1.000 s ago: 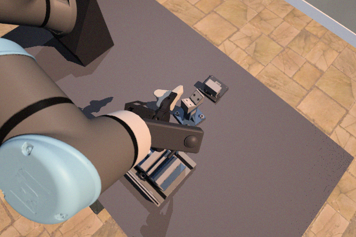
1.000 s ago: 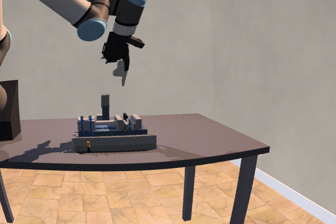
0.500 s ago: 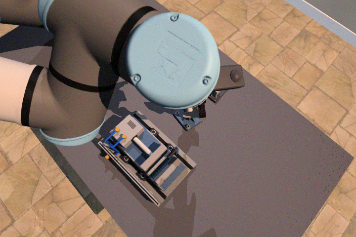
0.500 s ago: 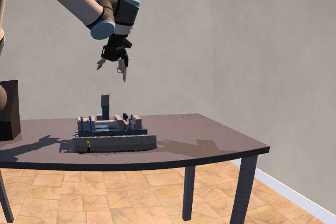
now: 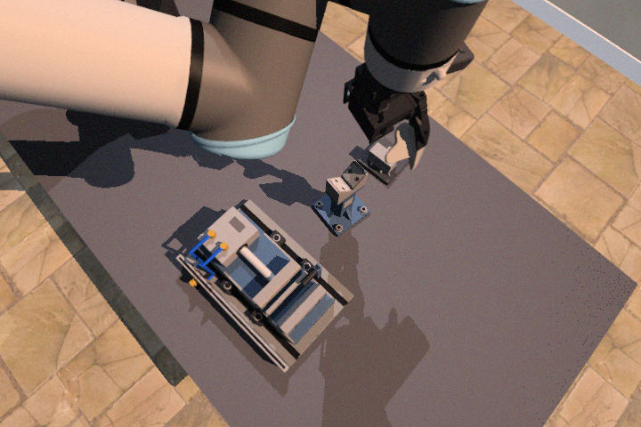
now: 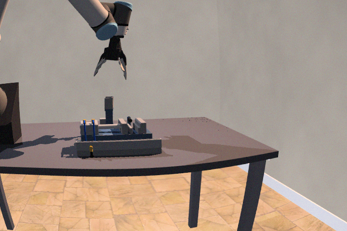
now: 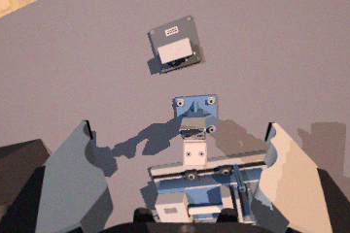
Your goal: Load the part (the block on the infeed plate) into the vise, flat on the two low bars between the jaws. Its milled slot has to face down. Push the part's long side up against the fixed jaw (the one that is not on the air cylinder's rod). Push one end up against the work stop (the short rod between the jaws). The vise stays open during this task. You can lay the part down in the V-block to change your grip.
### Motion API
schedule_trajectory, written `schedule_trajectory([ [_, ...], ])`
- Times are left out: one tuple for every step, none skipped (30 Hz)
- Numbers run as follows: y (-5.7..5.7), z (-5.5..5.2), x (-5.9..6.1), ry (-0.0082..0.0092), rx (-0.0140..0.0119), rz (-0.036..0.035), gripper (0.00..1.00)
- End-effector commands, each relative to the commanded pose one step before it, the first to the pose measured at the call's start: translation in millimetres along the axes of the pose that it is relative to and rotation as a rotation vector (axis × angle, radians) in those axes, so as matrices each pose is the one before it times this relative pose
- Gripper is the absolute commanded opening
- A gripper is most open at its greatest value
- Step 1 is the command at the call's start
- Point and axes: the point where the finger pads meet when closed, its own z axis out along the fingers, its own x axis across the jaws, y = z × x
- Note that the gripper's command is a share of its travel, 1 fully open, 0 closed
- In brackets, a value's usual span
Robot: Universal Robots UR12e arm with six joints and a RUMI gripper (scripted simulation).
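The part (image 7: 174,49) is a light grey block lying on the dark infeed plate, at the top of the wrist view. In the top view the part (image 5: 380,149) shows partly behind my fingers. My gripper (image 6: 110,75) is open and empty, high above the table, over the area of the V-block and infeed plate. It also shows in the top view (image 5: 407,150) and in the wrist view (image 7: 179,127). The V-block (image 5: 344,187) stands on a blue base (image 5: 340,213) between plate and vise. The vise (image 5: 261,274) is open, with the white cylinder rod (image 5: 255,261) and the black work stop (image 5: 308,276).
The arm's large links (image 5: 129,65) hang over the back left of the table. The arm's dark base box (image 6: 4,114) stands at the left table edge. The table's curved front edge (image 6: 152,170) lies in front of the vise.
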Motion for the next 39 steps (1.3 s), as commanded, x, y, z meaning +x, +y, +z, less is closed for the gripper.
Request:
schedule_trajectory([
  [-15.26,2.39,-6.45,0.03299,-0.03244,-0.07378,1.00],
  [-4.60,0.55,-2.12,0.00901,-0.01069,-0.02259,1.00],
  [-4.37,0.44,-1.93,0.00849,-0.01016,-0.02128,1.00],
  [-4.14,0.34,-1.75,0.00797,-0.00963,-0.01999,1.00],
  [-3.91,0.26,-1.59,0.00747,-0.00909,-0.01871,1.00],
  [-3.67,0.18,-1.43,0.00697,-0.00855,-0.01746,1.00],
  [-3.44,0.12,-1.29,0.00648,-0.00800,-0.01623,1.00],
  [-3.20,0.07,-1.16,0.00600,-0.00746,-0.01503,1.00],
  [-2.96,0.03,-1.04,0.00553,-0.00692,-0.01385,1.00],
  [-2.73,0.00,-0.92,0.00507,-0.00639,-0.01271,1.00],
  [-2.50,-0.03,-0.82,0.00463,-0.00586,-0.01160,1.00],
  [-2.28,-0.04,-0.73,0.00420,-0.00534,-0.01052,1.00],
  [-2.06,-0.06,-0.64,0.00378,-0.00484,-0.00948,1.00],
  [-1.85,-0.06,-0.56,0.00338,-0.00435,-0.00848,1.00],
  [-1.64,-0.07,-0.49,0.00300,-0.00387,-0.00752,1.00],
  [-1.45,-0.07,-0.42,0.00263,-0.00341,-0.00661,1.00],
  [0.00,0.00,0.00,0.00000,0.00000,0.00000,1.00],
  [0.00,0.00,0.00,0.00000,0.00000,0.00000,1.00],
  [-1.26,-0.07,-0.36,0.00229,-0.00297,-0.00575,1.00],
  [-1.08,-0.06,-0.30,0.00196,-0.00256,-0.00493,1.00],
  [-0.91,-0.06,-0.25,0.00166,-0.00217,-0.00417,1.00],
  [-0.76,-0.05,-0.21,0.00138,-0.00180,-0.00346,1.00],
  [-0.62,-0.04,-0.17,0.00112,-0.00146,-0.00280,1.00],
  [-0.49,-0.03,-0.13,0.00088,-0.00116,-0.00221,1.00],
  [-0.37,-0.03,-0.10,0.00067,-0.00088,-0.00169,1.00],
  [-0.27,-0.02,-0.07,0.00049,-0.00064,-0.00122,1.00],
  [-0.18,-0.01,-0.05,0.00033,-0.00043,-0.00083,1.00],
  [-0.11,-0.01,-0.03,0.00020,-0.00027,-0.00051,1.00],
  [-0.06,0.00,-0.02,0.00011,-0.00014,-0.00027,1.00],
  [-0.02,0.00,-0.01,0.00004,-0.00005,-0.00010,1.00],
  [0.00,0.00,0.00,0.00001,-0.00001,-0.00001,1.00],
  [0.00,0.00,0.00,0.00000,0.00000,0.00000,0.51],
  [0.00,0.00,0.00,0.00000,0.00000,0.00000,0.51],
  [0.00,0.00,0.00,0.00000,0.00000,0.00000,0.51],
  [0.00,0.00,0.00,0.00000,0.00000,0.00000,0.51],
  [0.00,0.00,0.00,0.00000,0.00000,0.00000,0.51],
  [0.00,0.00,0.00,0.00000,0.00000,0.00000,0.51],
  [0.00,0.00,0.00,0.00000,0.00000,0.00000,0.51],
  [0.00,0.00,0.00,0.00000,0.00000,0.00000,0.51],
])
